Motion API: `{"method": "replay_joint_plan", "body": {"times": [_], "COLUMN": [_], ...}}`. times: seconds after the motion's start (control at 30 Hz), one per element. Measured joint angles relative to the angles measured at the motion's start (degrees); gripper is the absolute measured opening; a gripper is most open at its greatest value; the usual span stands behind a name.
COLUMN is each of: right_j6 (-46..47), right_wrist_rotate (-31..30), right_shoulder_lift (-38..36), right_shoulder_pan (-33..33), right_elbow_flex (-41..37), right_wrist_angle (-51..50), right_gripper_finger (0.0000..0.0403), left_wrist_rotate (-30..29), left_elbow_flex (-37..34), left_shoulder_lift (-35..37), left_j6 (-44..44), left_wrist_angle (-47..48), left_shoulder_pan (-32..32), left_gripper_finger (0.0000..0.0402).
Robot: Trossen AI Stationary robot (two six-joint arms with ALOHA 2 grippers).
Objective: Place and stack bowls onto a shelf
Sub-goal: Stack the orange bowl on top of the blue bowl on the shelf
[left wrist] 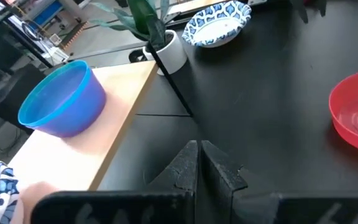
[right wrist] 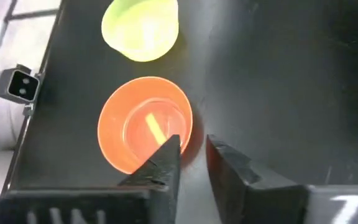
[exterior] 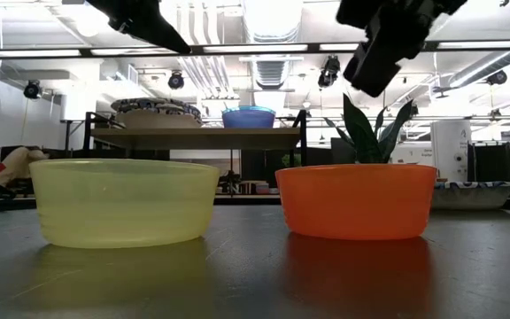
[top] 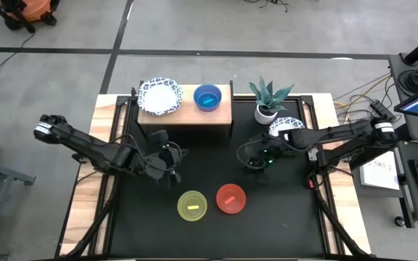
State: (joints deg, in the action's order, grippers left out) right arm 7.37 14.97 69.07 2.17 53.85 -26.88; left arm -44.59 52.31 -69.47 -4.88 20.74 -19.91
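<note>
The light-wood shelf stands at the table's far side. On it rest white blue-patterned bowls, how many I cannot tell, and a blue-teal bowl. Another patterned bowl sits on the table beside the plant. The yellow bowl and the red bowl sit side by side near the table's front. My left gripper hovers shut just in front of the shelf. My right gripper hovers above the table, just beyond and slightly right of the red bowl, fingers narrowly open. No purple bowl shows.
A white pot with a green plant stands right of the shelf, close to the patterned bowl on the table. The black tabletop lies bare between the two grippers and around the two plastic bowls. Wooden strips edge the table on both sides.
</note>
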Motion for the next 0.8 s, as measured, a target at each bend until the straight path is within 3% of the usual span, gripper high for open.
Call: {"method": "replay_joint_plan", "body": {"times": [0.17, 0.3, 0.57, 0.8], "right_j6": [-0.6, 0.1, 0.5, 0.2], "right_wrist_rotate": [-0.2, -3.0, -5.1, -4.5], "right_shoulder_lift": [7.2, 13.8, 25.9, 31.4], "right_shoulder_pan": [2.3, 3.8, 4.2, 4.2], "right_elbow_flex": [4.1, 7.1, 14.2, 15.9], "right_wrist_angle": [-1.3, -1.7, -5.6, -6.5], "right_gripper_finger": [0.011, 0.0128, 0.0118, 0.0114], "left_wrist_rotate": [0.0, 0.0, 0.0, 0.0], "left_elbow_flex": [0.0, 0.0, 0.0, 0.0], "left_shoulder_lift": [0.7, 1.4, 1.4, 1.4], "left_j6": [0.3, -0.3, -3.8, -4.2], "left_wrist_angle": [0.4, 0.7, 4.9, 5.2], "left_shoulder_pan": [-0.3, -0.3, -0.4, -0.5], "left_gripper_finger": [0.0, 0.0, 0.0, 0.0]}}
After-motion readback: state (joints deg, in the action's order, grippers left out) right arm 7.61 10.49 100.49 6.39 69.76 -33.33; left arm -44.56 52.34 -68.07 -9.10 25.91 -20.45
